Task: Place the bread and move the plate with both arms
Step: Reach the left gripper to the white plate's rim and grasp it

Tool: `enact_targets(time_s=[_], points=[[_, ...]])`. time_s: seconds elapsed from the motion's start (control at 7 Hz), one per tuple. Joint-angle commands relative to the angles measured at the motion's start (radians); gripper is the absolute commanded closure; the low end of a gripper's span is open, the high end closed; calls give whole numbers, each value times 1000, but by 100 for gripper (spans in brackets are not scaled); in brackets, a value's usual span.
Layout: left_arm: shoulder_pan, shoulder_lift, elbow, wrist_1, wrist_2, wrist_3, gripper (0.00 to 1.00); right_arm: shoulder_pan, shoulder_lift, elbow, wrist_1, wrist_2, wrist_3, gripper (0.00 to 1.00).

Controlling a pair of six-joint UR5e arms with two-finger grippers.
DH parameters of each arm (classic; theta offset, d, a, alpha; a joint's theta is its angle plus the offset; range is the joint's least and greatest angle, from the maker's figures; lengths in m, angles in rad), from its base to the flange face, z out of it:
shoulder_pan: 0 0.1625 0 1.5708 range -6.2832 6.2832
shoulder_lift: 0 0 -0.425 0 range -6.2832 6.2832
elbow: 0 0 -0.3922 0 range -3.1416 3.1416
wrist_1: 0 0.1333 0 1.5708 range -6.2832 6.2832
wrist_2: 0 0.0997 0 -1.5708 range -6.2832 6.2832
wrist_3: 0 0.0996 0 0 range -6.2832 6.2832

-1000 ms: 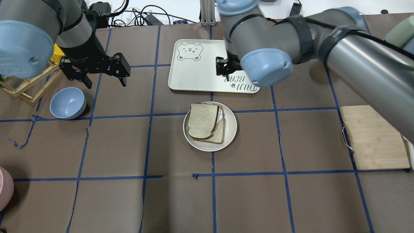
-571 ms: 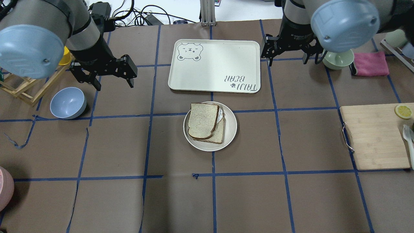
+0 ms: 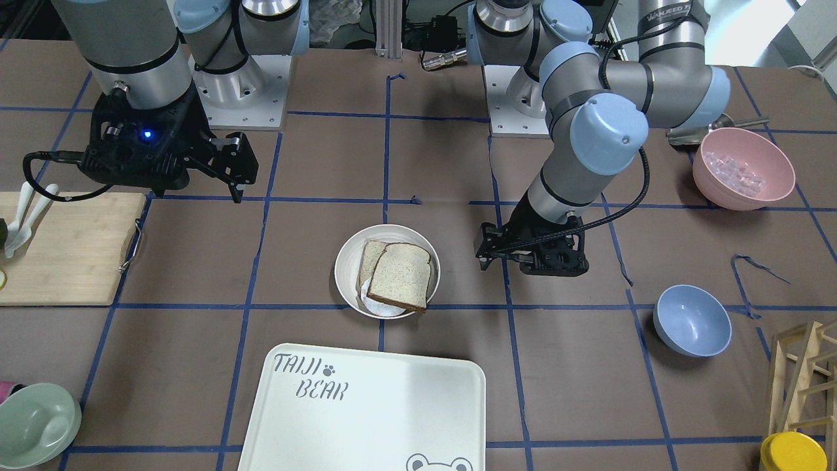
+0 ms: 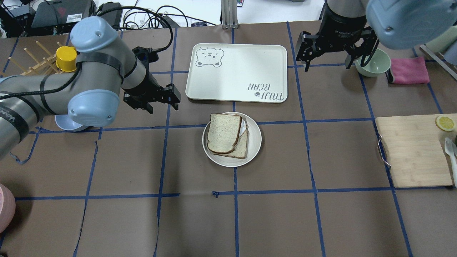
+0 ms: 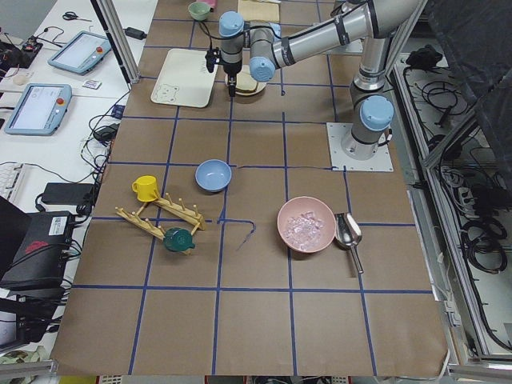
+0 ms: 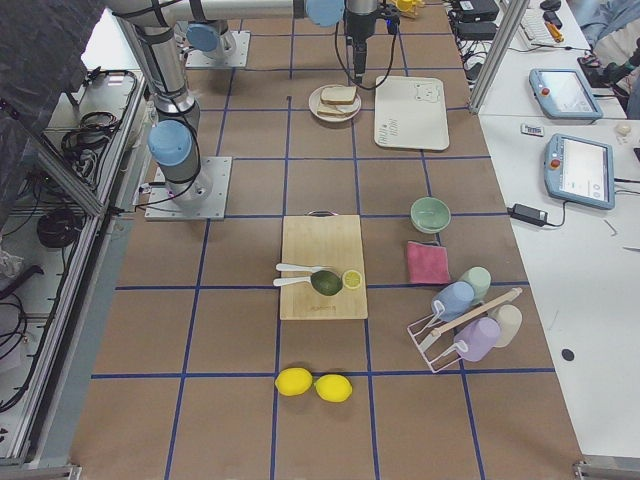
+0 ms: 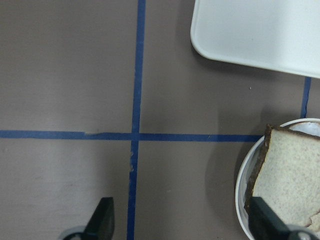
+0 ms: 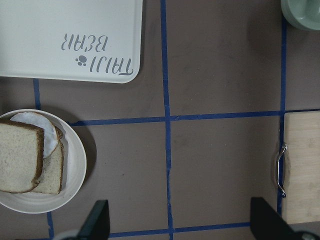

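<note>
While the left claw (image 4: pixel 163 107) has neared the plate (image 4: pixel 255 141), it and the right claw (image 4: pixel 326 67) gape empty.

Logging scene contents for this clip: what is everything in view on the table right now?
Round cream-white plate: one, table centre.
Brown-crusted bread slices: two, stacked on the plate.
White rectangular "TAIJI BEAR" tray: one, beyond the plate.
Pale blue bowl: one, left side.
Pale green bowl: one, far right.
Pink bowl: one, left end, holding clear pieces.
Pink cloth: one, beside the green bowl.
Bamboo cutting board: one, right side, bearing a lemon slice and white utensils.
Whole yellow lemons: two, right end.
Wooden rack: one, left end, carrying a yellow cup.
Left hand: one, black, open, left of the plate.
Right hand: one, black, open, right of the tray.
</note>
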State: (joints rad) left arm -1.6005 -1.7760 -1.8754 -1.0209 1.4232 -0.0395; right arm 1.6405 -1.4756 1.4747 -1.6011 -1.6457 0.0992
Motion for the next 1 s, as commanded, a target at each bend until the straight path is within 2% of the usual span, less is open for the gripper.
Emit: enact_targets(time_s=[0.0, 0.14, 0.29, 0.86], points=[[-51, -61, -19, 44, -4, -3, 46, -4, -3, -5, -2, 7, 2, 0], [-61, -89, -21, 67, -7, 3, 46, -5, -3, -5, 0, 7, 2, 0], [-76, -115, -21, 80, -50, 4, 46, 1, -9, -2, -2, 9, 11, 0], [-114, -190, -24, 130, -50, 32, 46, -2, -8, 1, -11, 9, 13, 0]])
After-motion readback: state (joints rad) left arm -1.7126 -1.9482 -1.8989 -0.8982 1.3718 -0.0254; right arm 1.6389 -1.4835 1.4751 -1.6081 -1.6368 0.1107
